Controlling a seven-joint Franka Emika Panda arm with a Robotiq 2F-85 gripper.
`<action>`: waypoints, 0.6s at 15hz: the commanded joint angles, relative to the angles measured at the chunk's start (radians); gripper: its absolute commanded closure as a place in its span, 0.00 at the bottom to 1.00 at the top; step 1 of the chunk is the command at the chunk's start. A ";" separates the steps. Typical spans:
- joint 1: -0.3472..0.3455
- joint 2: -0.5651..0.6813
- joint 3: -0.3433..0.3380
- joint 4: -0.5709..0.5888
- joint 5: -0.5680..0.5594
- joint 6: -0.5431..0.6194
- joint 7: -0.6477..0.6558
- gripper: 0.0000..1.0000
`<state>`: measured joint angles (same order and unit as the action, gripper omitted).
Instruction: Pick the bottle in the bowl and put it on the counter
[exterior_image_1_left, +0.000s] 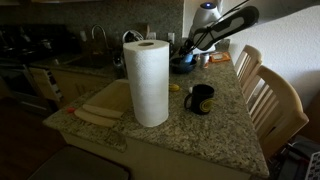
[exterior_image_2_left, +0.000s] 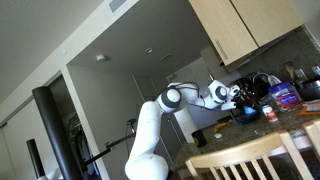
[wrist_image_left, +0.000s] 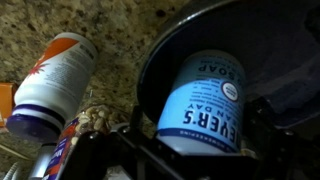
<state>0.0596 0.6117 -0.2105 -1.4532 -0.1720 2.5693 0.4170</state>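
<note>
The speckled granite worktop (exterior_image_1_left: 225, 130) is carrying everything. The white Panda arm (exterior_image_2_left: 150, 135) is reaching down over the dark round bowl (wrist_image_left: 160, 60). A paper towel roll (exterior_image_1_left: 150, 82) is standing well apart from the bowl, toward the camera, and a black mug (exterior_image_1_left: 200, 98) is sitting nearer to it. The pale blue-white soap bottle (wrist_image_left: 205, 100) is standing upright inside the bowl. The claw (wrist_image_left: 200, 135) is hanging spread, with its dark fingers (wrist_image_left: 135, 145) straddling the bottle. An orange-and-white bottle (wrist_image_left: 55, 85) is standing just beside the bowl.
</note>
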 joint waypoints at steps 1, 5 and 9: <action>0.000 0.000 -0.002 0.002 0.005 -0.002 -0.005 0.00; -0.002 0.000 0.002 0.000 0.008 0.000 -0.008 0.00; 0.003 0.000 -0.005 0.001 -0.001 0.025 -0.007 0.40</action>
<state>0.0624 0.6115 -0.2098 -1.4500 -0.1702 2.5726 0.4170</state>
